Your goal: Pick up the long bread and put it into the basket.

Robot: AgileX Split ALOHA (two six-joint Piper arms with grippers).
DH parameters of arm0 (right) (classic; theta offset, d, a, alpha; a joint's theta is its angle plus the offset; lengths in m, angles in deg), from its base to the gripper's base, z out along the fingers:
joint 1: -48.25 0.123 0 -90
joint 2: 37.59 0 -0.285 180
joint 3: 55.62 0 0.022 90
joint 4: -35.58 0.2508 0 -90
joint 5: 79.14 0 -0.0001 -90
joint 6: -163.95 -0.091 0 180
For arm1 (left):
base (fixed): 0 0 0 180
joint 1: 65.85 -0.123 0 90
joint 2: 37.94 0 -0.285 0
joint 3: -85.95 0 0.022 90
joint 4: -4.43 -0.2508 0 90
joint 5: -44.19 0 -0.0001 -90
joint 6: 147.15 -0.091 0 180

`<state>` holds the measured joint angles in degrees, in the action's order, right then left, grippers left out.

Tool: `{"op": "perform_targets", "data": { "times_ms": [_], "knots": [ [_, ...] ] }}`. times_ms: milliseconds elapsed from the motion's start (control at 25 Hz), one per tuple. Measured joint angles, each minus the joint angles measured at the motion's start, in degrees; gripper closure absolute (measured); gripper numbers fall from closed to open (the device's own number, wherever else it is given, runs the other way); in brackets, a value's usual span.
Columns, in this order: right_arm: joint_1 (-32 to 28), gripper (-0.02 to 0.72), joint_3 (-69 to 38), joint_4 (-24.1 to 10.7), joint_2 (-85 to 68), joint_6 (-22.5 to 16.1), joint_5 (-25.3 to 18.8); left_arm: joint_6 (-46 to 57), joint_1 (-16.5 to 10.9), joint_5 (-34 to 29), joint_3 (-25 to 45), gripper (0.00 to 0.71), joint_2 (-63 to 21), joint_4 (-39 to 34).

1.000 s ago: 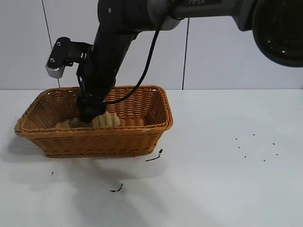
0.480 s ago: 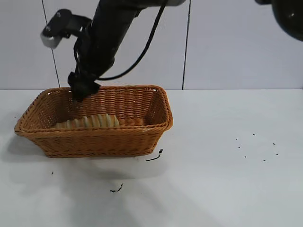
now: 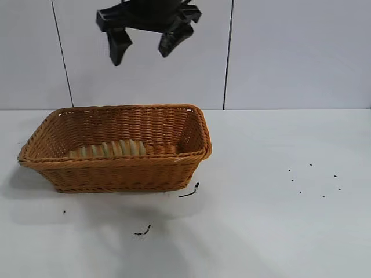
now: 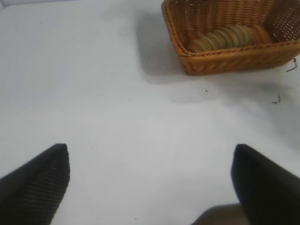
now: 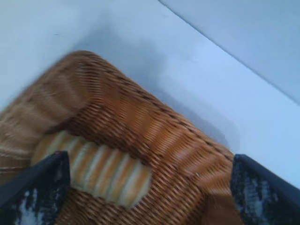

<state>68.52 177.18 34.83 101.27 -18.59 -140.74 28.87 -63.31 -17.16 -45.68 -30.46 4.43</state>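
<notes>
The tan-yellow ridged long bread (image 3: 109,149) lies flat inside the orange-brown woven wicker basket (image 3: 191,130) near the white worktop's (image 3: 278,220) left edge, so the right gripper (image 3: 145,43) hangs empty above it, fingers spread wide, while the left gripper (image 4: 150,185), also spread, idles aside.

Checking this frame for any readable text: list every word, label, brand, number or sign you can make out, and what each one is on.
None: no readable text in any current view.
The basket, the long bread in it, the table and the wall panels carry no print.
The right claw above the basket shows no lettering.
The dark specks on the table are bits of debris, not writing.
</notes>
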Motion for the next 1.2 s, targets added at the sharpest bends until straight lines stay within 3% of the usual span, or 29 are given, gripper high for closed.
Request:
{"op": "perform_targets", "data": {
  "times_ms": [400, 520, 640, 920, 1200],
  "knots": [
    [-15.4, 0.066, 0.0, -0.6, 0.0, 0.0, -2.5, 0.0, 0.0, 0.0, 0.0, 0.014, 0.0, 0.0],
    [-16.7, 0.066, 0.0, -0.6, 0.0, 0.0, -3.5, 0.0, 0.0, 0.0, 0.0, 0.014, 0.0, 0.0],
    [-17.2, 0.066, 0.0, -0.6, 0.0, 0.2, -7.2, 0.0, 0.0, 0.0, 0.0, 0.014, 0.0, 0.0],
    [-17.2, 0.066, -0.8, -0.4, -1.7, 0.6, -7.8, 0.0, 0.0, 0.0, 0.0, 0.014, 0.0, 0.0],
    [-17.2, 0.066, -16.7, -0.4, -16.2, 0.2, -7.8, 0.0, 0.0, 0.0, 0.0, 0.014, 0.0, 0.0]
  ]
}}
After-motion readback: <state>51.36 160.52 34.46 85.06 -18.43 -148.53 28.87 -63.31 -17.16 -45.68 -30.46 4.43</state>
